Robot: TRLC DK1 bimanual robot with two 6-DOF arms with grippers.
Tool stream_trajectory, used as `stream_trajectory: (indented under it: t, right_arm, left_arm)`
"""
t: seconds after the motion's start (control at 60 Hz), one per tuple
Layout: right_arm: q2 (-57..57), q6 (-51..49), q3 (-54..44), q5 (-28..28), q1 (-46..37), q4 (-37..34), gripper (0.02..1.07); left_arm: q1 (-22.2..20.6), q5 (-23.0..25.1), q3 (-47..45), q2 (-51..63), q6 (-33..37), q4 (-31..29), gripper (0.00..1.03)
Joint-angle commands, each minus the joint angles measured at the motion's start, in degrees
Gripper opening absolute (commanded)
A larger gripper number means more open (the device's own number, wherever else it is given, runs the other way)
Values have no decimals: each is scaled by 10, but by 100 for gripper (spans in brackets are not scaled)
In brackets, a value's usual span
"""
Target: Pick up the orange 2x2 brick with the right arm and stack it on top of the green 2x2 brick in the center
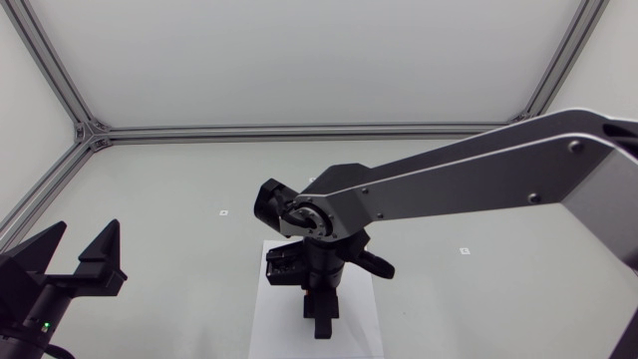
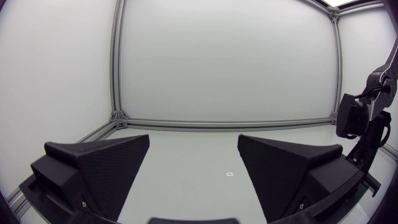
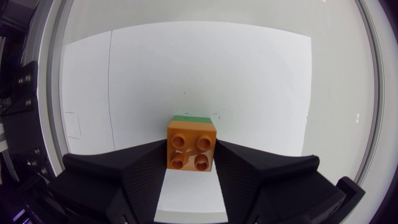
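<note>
At the near left of the counter, the left gripper hangs idle. Its fingers are spread wide with nothing between them, and it is well apart from the work.

Near the middle, the right gripper points down over a white sheet lying on the counter. Its fingers pinch the orange 2x2 brick from two sides, studs up. Just beyond the orange brick's left edge, a thin strip of the green 2x2 brick shows from beneath it. It cannot be told whether the orange brick already rests on the green one or hangs just above it.

Likely risks: the green strip peeks out on the left side only, so the two bricks may be slightly offset. Pressing down that way could jam the studs or leave the orange brick tilted. A hard push could also slide the green brick across the smooth sheet. Spreading the fingers before the bricks lock could let the orange brick topple off.
</note>
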Motion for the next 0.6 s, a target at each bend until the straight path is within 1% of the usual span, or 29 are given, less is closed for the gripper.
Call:
stream_trajectory:
  t: [0.0, 0.167, 0.233, 0.583]
  right_arm:
    - [18, 1, -10, -4, -2, 6, 53]
    - [23, -4, -7, 1, -9, 11, 52]
    - [27, -9, -1, 1, -12, 10, 48]
    - [33, -17, 13, 0, -15, 2, 48]
  left_arm:
    - [2, 2, -23, -5, 8, -8, 99]
    - [2, 2, -23, -5, 8, -8, 99]
    - [2, 2, -23, -5, 8, -8, 99]
    - [2, 2, -23, -5, 8, -8, 99]
